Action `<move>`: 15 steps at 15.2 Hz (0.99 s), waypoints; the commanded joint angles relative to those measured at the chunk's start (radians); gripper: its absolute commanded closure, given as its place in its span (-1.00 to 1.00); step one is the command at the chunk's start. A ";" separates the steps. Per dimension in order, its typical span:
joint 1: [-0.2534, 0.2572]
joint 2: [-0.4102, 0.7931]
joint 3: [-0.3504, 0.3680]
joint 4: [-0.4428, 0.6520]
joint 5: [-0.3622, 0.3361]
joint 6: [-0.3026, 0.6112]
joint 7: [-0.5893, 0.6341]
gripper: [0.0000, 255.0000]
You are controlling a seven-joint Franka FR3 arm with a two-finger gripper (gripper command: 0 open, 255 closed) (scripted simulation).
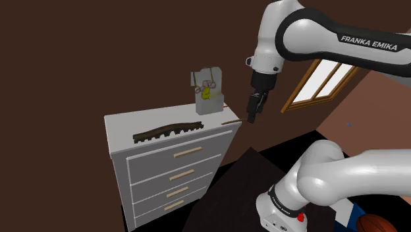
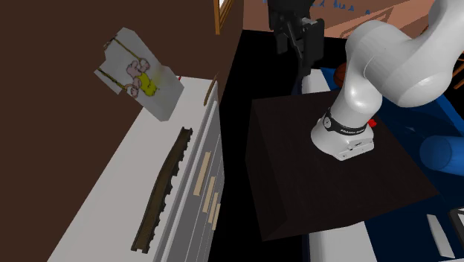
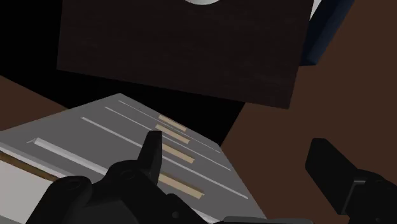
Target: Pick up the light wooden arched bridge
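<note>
A thin light wooden piece point(image 1: 230, 121) lies at the right end of the white dresser's top point(image 1: 125, 125), by the front corner; it also shows as a slim tan strip point(image 2: 210, 89). A long dark arched bridge-like piece point(image 1: 169, 131) stretches along the front of the top point(image 2: 163, 186). My black gripper point(image 1: 253, 112) hangs just past the dresser's right end in the shoulder view, beside the light piece and apart from it. It is open with nothing between its fingers point(image 3: 151, 153), looking down the drawer fronts point(image 3: 95, 127).
A pale card pack with a yellow and pink item point(image 1: 207, 89) stands at the back of the dresser point(image 2: 141, 74). My dark box stand point(image 2: 327, 179) sits close beside the dresser. A wood-framed window point(image 1: 323, 79) is in the brown wall. Blue objects point(image 2: 446, 149) lie behind the stand.
</note>
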 commanded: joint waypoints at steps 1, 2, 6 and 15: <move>0.000 0.000 0.000 0.000 0.000 0.000 0.000 -1.00; 0.006 0.025 -0.007 -0.007 -0.013 0.037 -0.033 -1.00; 0.030 0.137 -0.034 -0.019 -0.057 0.184 -0.160 -1.00; 0.083 0.437 -0.070 0.036 -0.116 0.493 -0.417 -1.00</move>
